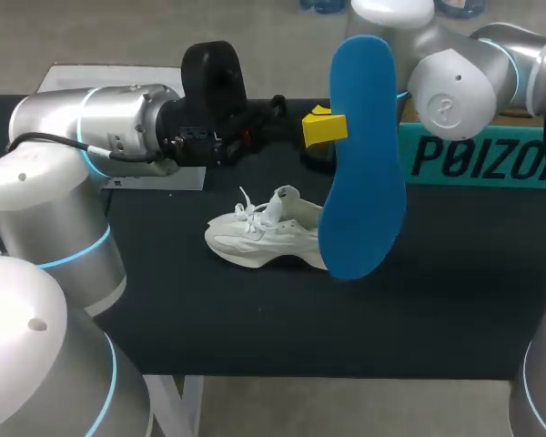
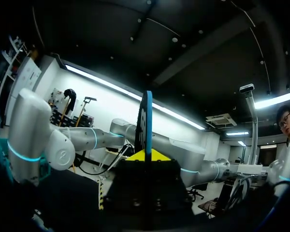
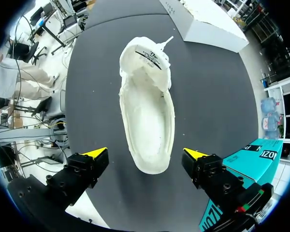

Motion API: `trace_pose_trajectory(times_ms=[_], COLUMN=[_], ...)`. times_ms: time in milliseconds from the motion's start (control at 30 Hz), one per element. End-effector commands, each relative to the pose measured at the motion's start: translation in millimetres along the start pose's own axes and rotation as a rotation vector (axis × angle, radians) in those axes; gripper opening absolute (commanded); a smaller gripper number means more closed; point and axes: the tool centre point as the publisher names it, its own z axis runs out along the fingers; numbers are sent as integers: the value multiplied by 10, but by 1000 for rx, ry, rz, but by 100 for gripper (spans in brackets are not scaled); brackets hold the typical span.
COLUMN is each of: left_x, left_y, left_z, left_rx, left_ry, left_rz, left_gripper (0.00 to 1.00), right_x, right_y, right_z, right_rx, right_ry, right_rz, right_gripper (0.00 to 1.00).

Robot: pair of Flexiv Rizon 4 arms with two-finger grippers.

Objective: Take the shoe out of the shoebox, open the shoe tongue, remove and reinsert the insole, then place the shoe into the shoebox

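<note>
The left gripper (image 1: 330, 127) stood clenched on the flat blue foam insole (image 1: 364, 155), upright above the black table (image 1: 255, 319), while the right gripper (image 3: 145, 162) hung spread wide over the white lace-up shoe (image 3: 147, 111) lying there.

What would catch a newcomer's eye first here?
The big blue insole, held upright in the air by the left gripper, dominates the middle of the head view. The white shoe lies on the black table under the open right gripper, with the teal shoebox behind at the right.
</note>
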Motion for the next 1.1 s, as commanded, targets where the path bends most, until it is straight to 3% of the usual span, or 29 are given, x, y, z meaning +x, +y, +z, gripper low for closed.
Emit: trace_pose_trajectory(times_ms=[33,367,700,900,1000,1100], left_x=[-6,-6,-6,-6,-6,-6], left_y=[1,1,1,1,1,1], left_z=[10,10,10,10,10,10], left_rx=[1,1,1,1,1,1], left_ry=[1,1,1,1,1,1], left_rz=[0,0,0,0,0,0], left_gripper=[0,0,0,0,0,0], right_x=[-13,-254,-438,-456,-439,-423], right_y=[43,393,509,609,646,639], right_z=[5,204,449,567,616,671], right_rx=[3,46,81,60,57,55], right_ry=[-4,-83,-88,-58,-43,-32], right_rz=[1,35,27,18,9,11], right_gripper=[100,100,100,100,58,49])
